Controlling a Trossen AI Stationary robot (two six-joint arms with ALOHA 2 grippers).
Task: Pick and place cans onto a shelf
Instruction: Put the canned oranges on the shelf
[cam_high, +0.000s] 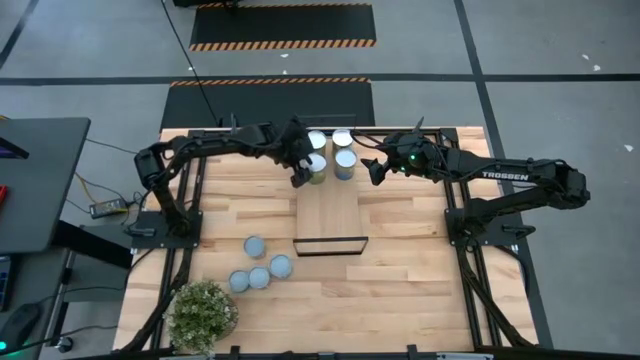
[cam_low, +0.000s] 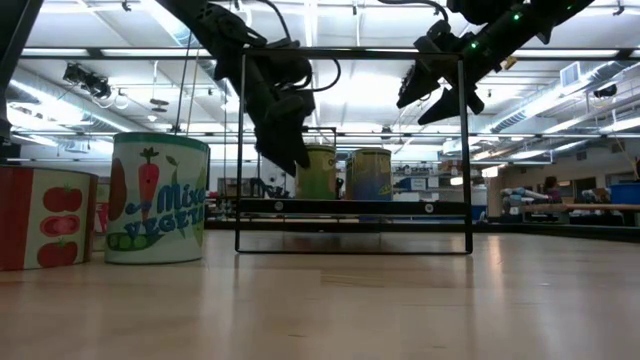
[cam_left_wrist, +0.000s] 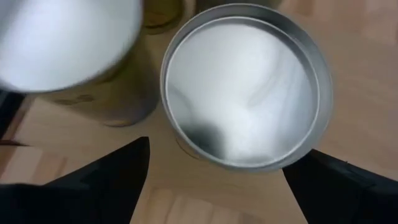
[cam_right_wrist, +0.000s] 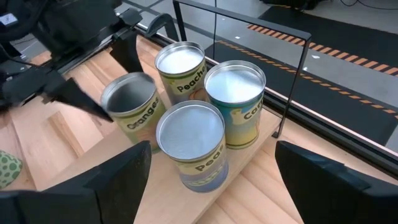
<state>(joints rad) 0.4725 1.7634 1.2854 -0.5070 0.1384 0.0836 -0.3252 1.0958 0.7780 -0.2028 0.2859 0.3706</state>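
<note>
— Where now? Four cans (cam_high: 330, 153) upright on shelf (cam_high: 329, 216) far end; four more (cam_high: 259, 268) on table near plant (cam_high: 203, 314).
— Nearer arm? Left gripper (cam_high: 299, 172), spread wide, empty, just above near-left can (cam_left_wrist: 245, 87). Right gripper (cam_high: 374, 170) beside, wide too.

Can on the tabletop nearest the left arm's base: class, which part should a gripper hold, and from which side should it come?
Probably its round side wall, coming straight down from above. The can stands upright with its top facing up, apart from the other three cans, so both its sides are free.
</note>
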